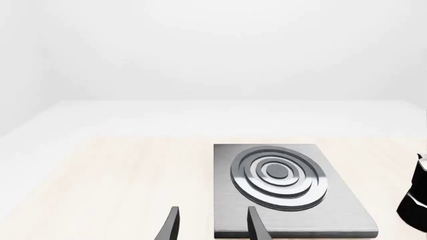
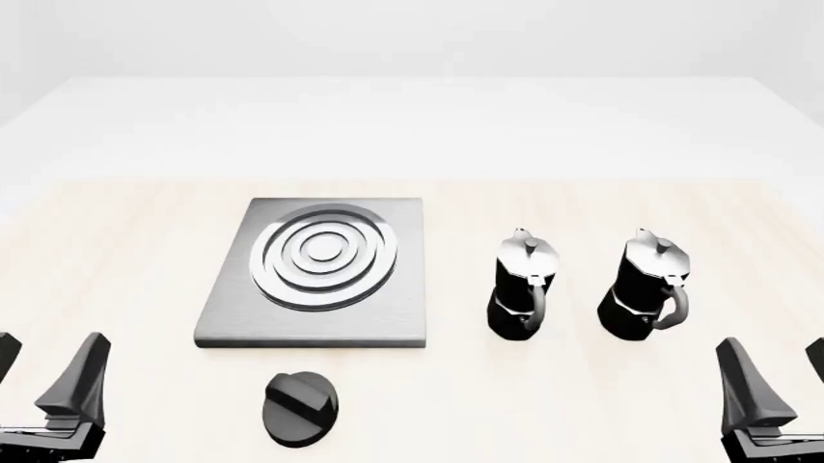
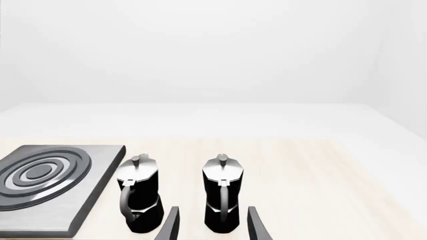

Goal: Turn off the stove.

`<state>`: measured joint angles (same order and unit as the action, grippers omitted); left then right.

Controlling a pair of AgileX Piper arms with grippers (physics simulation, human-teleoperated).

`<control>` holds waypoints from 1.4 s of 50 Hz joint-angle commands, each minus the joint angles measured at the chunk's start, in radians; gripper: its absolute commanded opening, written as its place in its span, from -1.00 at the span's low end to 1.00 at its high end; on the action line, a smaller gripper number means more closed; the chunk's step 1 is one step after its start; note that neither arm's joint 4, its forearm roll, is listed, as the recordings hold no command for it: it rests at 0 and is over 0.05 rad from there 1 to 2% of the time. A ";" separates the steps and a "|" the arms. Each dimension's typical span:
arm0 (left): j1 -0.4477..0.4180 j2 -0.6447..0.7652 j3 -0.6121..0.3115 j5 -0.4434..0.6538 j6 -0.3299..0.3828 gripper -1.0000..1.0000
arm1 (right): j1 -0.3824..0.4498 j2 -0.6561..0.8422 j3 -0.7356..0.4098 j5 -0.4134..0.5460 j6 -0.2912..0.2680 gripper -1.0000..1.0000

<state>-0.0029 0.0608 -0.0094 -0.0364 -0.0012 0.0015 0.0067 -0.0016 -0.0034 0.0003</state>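
Observation:
The stove (image 2: 232, 311) is a flat brushed-grey slab with a silver ring burner (image 2: 327, 254), left of the table's middle. Its black round knob (image 2: 301, 409) with a raised ridge lies apart on the table, just in front of the slab's front edge. The stove also shows in the left wrist view (image 1: 340, 205) and the right wrist view (image 3: 93, 195). My left gripper (image 2: 39, 371) is open and empty at the front left, well left of the knob. My right gripper (image 2: 779, 371) is open and empty at the front right. The knob is out of both wrist views.
Two black-and-silver moka pots stand right of the stove: one (image 2: 520, 286) nearer it, one (image 2: 646, 286) further right. Both show in the right wrist view (image 3: 139, 202) (image 3: 222, 200), close ahead of the right fingers. The light wooden table (image 2: 116, 251) ends in white at the back.

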 commanded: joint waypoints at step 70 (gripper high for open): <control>-0.491 0.940 -0.315 0.250 0.062 1.00 | 0.043 0.009 0.001 0.007 0.012 1.00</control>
<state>-0.3995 0.9402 -0.3779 0.2326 0.1355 0.0425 0.0212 -0.0004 -0.0027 0.0094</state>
